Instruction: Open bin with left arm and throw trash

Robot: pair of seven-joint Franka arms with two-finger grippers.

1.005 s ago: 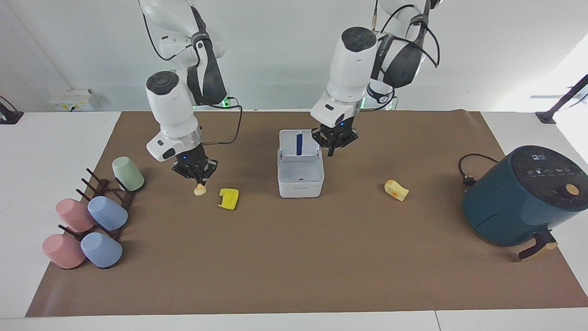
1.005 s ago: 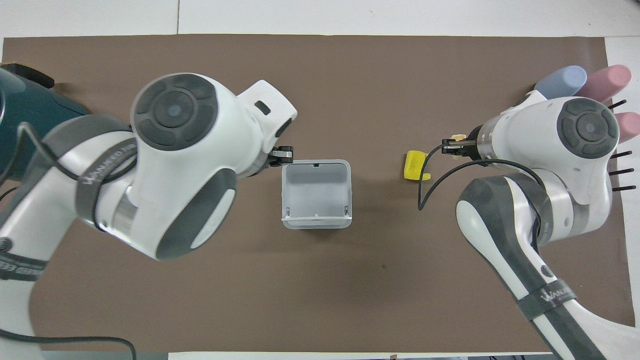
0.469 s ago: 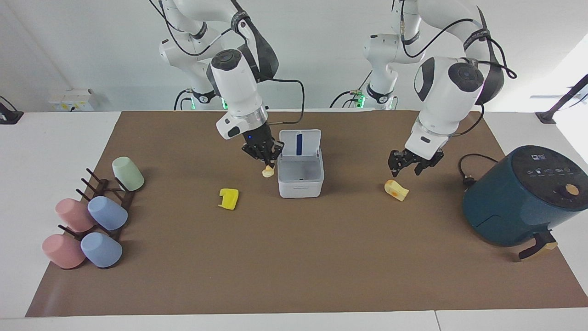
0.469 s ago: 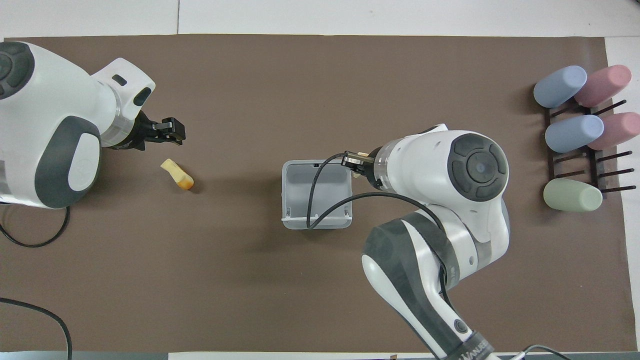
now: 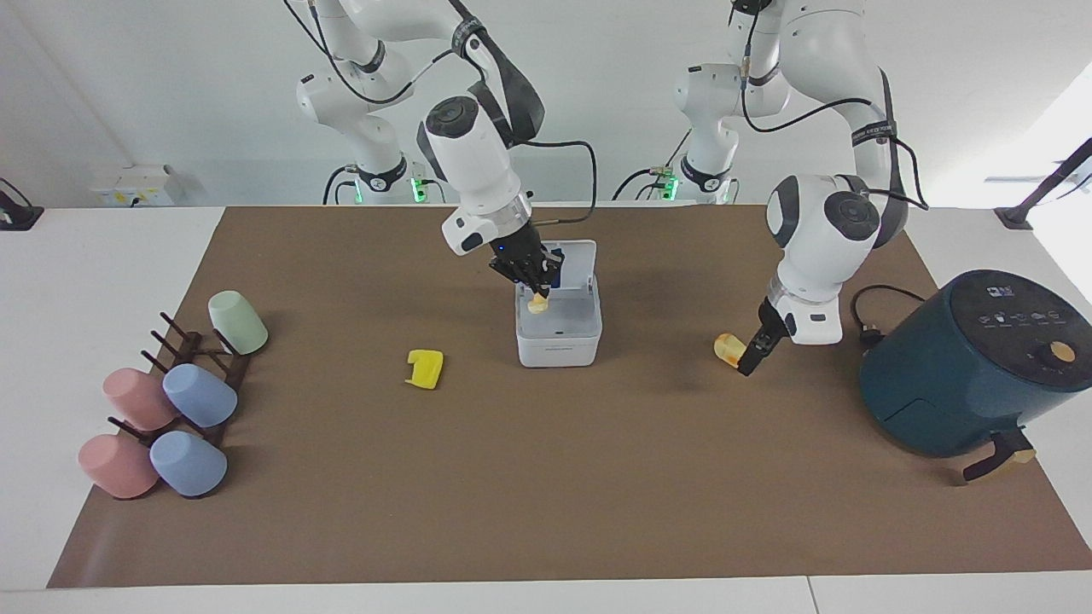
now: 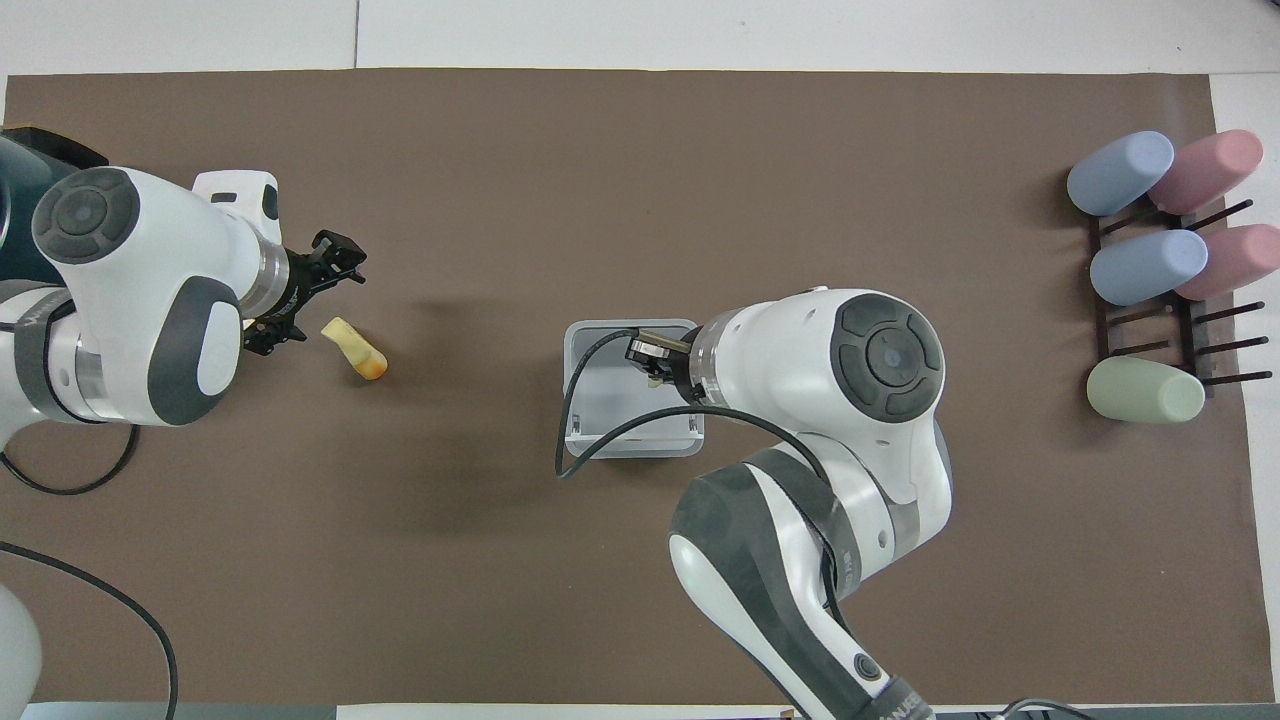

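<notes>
The bin sits mid-frame in the facing view with its hinged lid flipped up, the blue stripe showing on its underside, so the opening step looks done. What is in hand now is the dropping. The right gripper hangs over the open bin, pinching a small tan-orange crumb between its fingers. From overhead the right gripper shows over the bin's grey well. I'd judge the next move is simply to part the fingers and let the crumb fall inside.

Over at the right of the facing view, the left gripper hovers low over the paper beside a pale yellow chunk with an orange spot. In the overhead view its fingers stand spread, just off the chunk's pale end — not yet closed on it. That grasp calls for a move down onto the chunk, a squeeze, then a lift toward the bin.

A bright yellow notched piece lies untouched, lower left of the bin.

Brown paper covers a white table. A dark-teal air fryer stands at the right edge, pastel cups on a dark peg rack at the left, a plain white wall across the top.
</notes>
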